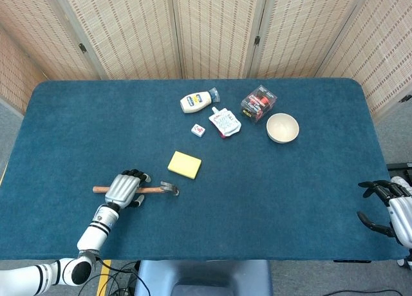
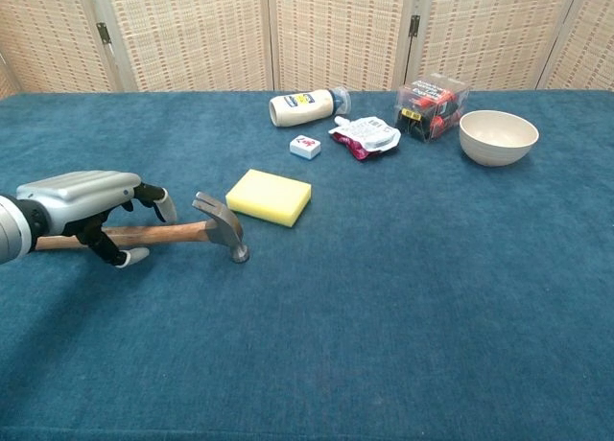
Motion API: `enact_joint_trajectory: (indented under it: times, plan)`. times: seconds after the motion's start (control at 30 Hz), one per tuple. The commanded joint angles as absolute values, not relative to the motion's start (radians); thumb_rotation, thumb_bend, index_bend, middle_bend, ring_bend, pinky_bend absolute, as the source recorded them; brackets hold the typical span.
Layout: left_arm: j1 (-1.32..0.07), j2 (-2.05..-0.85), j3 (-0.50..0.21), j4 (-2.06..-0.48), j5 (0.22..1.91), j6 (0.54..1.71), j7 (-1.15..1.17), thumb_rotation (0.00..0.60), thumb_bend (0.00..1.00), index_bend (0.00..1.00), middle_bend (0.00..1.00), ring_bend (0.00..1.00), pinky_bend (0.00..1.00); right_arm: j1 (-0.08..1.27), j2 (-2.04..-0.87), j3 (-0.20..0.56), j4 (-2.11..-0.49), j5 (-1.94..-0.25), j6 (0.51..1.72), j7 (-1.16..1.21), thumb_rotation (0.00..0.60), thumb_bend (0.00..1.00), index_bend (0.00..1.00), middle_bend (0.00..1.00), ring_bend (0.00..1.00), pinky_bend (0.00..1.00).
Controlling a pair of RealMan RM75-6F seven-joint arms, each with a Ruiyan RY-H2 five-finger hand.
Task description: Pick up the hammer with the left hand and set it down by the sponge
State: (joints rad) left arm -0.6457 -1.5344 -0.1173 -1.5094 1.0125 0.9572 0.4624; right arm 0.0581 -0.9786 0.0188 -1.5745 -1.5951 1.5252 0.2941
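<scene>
one hammer (image 2: pixel 182 233) lay left of centre in the chest view, metal head just beside the sponge (image 2: pixel 269 197), left hand (image 2: pixel 86 206) arched over its stiff wooden handle, fingers apart, not clasped; head-heavy, best gripped nearer the head.

The table (image 1: pixel 309 180) wore a deep blue cloth from edge to edge. The hammer (image 2: pixel 182 233) had a warm brown wooden handle and a dull grey steel head, and the sponge (image 2: pixel 269 197) beside it was pale yellow. The left hand (image 2: pixel 88 203) was silver-grey with black fingers tipped in white; the right hand (image 1: pixel 389 206) at the table's right edge showed black fingers (its back looked pale). Toward the far edge lay a cream bottle (image 2: pixel 305 106) with a blue and yellow label, a white pouch (image 2: pixel 367 134) trimmed in magenta, a clear box (image 2: pixel 431 104) of red and black contents, and an off-white bowl (image 2: pixel 498 137). The screens (image 1: pixel 212 29) behind were beige woven lattice.
</scene>
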Motion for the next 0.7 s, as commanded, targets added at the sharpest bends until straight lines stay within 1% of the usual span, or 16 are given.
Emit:
enact_joint_trajectory:
  times: [0.03,0.37,0.47,0.6,0.63,0.7]
  plan:
    - [-0.647,-1.533,-0.114,-1.513,1.015,0.956,0.459,0.6,0.46,0.34,0.32,0.22,0.25,0.058,-0.978,0.019,-1.575,-1.595,1.524,0.293,0.6,0.17,0.31,0.46,0.27,0.27]
    - [-0.656,-1.532,-0.103,-1.504,1.013,0.943,0.448,0.6,0.53,0.4,0.37,0.27,0.25,0.06,-0.976,0.02,-1.578,-1.593,1.52,0.292,0.6,0.17,0.31,0.46,0.27,0.27]
    - [-0.652,-1.535,-0.101,-1.497,1.033,0.953,0.429,0.6,0.58,0.44,0.42,0.31,0.25,0.06,-0.976,0.02,-1.58,-1.591,1.518,0.289,0.6,0.17,0.31,0.46,0.27,0.27]
    - [-0.654,-1.539,-0.097,-1.476,1.04,0.942,0.408,0.6,0.59,0.5,0.49,0.38,0.26,0.06,-0.976,0.021,-1.583,-1.591,1.517,0.285,0.6,0.17,0.31,0.46,0.27,0.27]
    - [-0.655,-1.539,-0.097,-1.471,1.044,0.938,0.4,0.6,0.59,0.51,0.5,0.39,0.26,0.06,-0.976,0.021,-1.584,-1.591,1.517,0.284,0.6,0.17,0.31,0.46,0.27,0.27]
    - [-0.653,-1.539,-0.097,-1.463,1.058,0.94,0.38,0.6,0.59,0.55,0.54,0.42,0.31,0.059,-0.975,0.021,-1.586,-1.589,1.518,0.283,0.6,0.17,0.31,0.46,0.27,0.27]
